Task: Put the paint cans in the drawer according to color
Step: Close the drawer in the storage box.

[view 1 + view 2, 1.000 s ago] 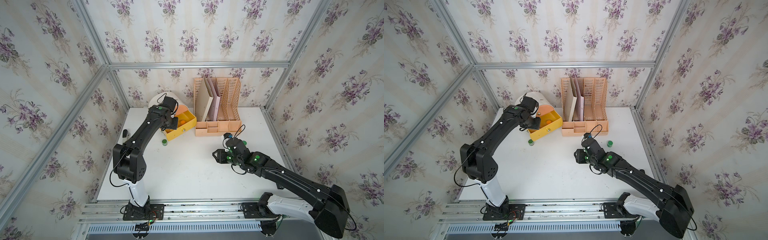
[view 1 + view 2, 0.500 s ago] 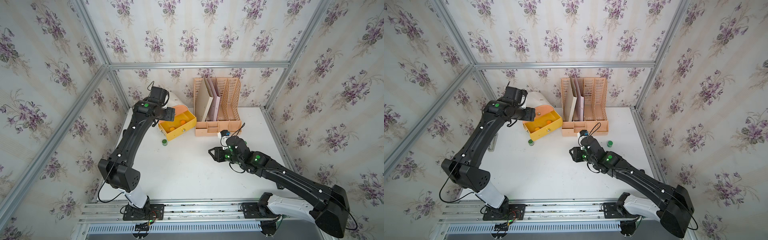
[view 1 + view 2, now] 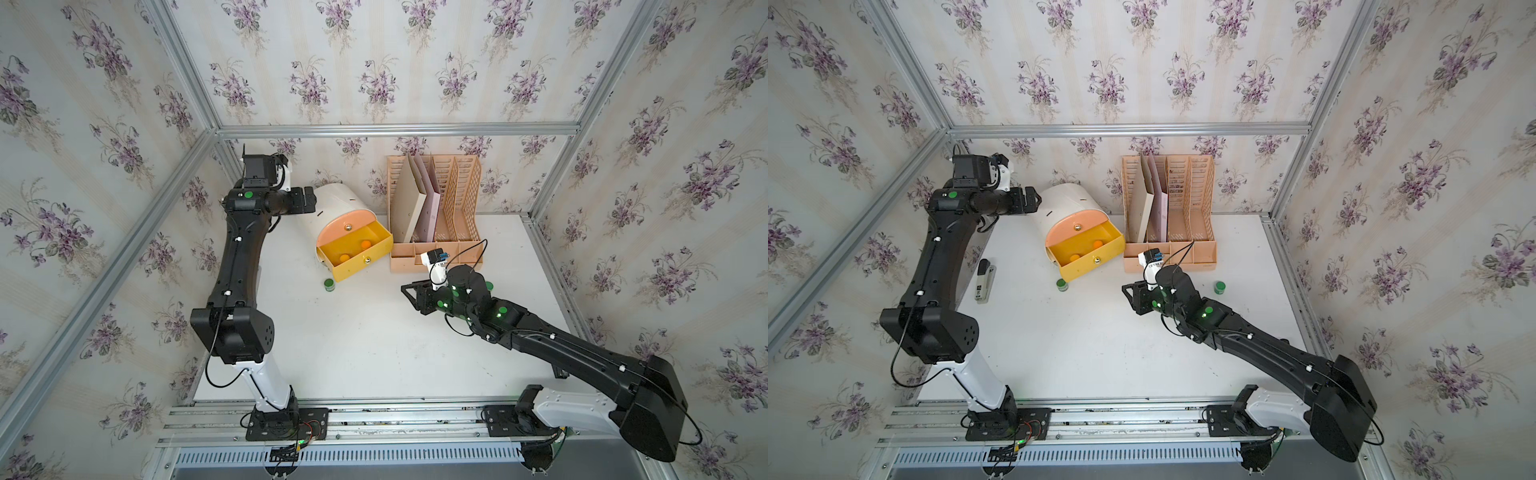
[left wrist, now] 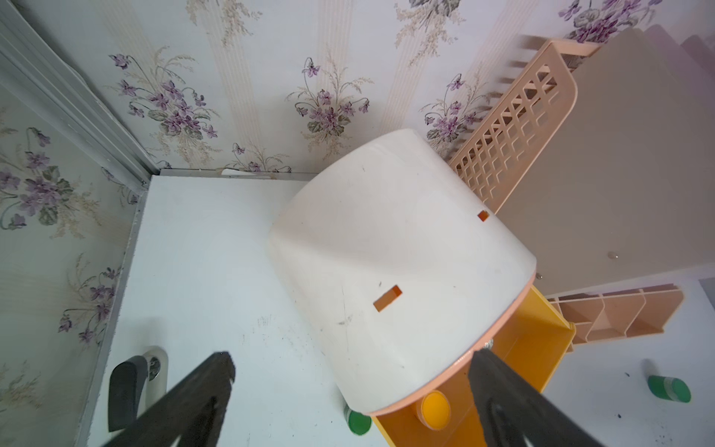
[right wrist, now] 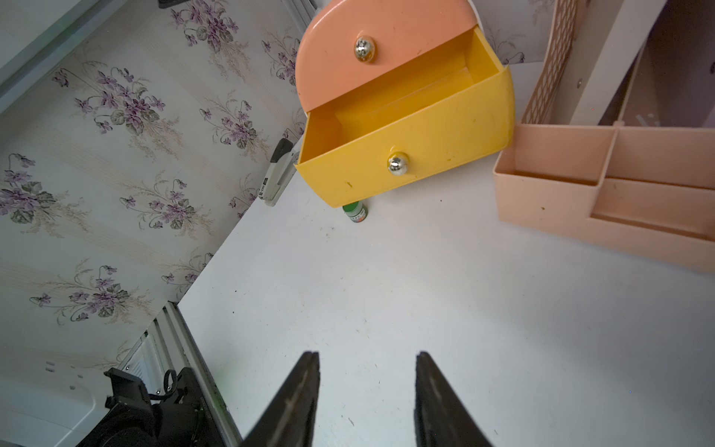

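The drawer chest [image 3: 336, 205] stands at the back, white, with its yellow drawer [image 3: 357, 259] pulled out. Two orange paint cans [image 3: 365, 244] [image 3: 344, 257] lie inside it. One green can [image 3: 329, 284] stands on the table just in front of the drawer. Another green can [image 3: 1220, 286] stands right of my right arm. My left gripper [image 3: 309, 199] hangs open above the chest's left side; in the left wrist view its fingers [image 4: 220, 367] straddle the white top, holding nothing. My right gripper [image 3: 409, 291] is open and empty over bare table, facing the drawer [image 5: 406, 154] and the green can [image 5: 355, 213].
A peach lattice file rack [image 3: 436, 216] with folders stands right of the chest against the back wall. A black-and-grey stapler [image 3: 985, 280] lies near the table's left edge. The enclosure walls close in the left, back and right sides.
My left gripper opened, rose out of the yellow drawer and drew back to the left above the chest; a second orange can now lies in the drawer. My right gripper shifted slightly left and narrowed.
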### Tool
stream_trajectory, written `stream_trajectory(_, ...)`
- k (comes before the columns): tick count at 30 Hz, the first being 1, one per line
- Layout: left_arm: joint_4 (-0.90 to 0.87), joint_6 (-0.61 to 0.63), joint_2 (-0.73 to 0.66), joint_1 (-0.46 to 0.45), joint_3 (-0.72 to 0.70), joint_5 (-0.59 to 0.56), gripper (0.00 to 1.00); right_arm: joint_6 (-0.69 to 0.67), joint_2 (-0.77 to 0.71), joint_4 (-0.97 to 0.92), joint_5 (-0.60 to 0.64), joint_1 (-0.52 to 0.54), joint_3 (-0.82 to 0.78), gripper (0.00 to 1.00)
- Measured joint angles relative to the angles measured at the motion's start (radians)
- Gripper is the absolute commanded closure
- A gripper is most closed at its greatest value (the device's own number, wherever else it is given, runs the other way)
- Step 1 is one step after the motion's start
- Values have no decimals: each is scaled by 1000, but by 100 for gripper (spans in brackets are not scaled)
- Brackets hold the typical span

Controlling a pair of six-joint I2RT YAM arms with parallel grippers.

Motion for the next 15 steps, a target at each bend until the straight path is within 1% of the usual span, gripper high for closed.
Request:
stream_trajectory(4, 82, -23, 62, 48, 0, 90, 1, -22, 85, 80, -3, 1, 25, 56)
stream_trajectory(10, 169, -72, 151, 124, 15, 183, 1, -30, 221, 172, -11, 1, 76, 56)
stream_trajectory(15, 218, -98, 212, 148, 65, 241, 1, -30, 321, 226, -20, 1, 106, 56)
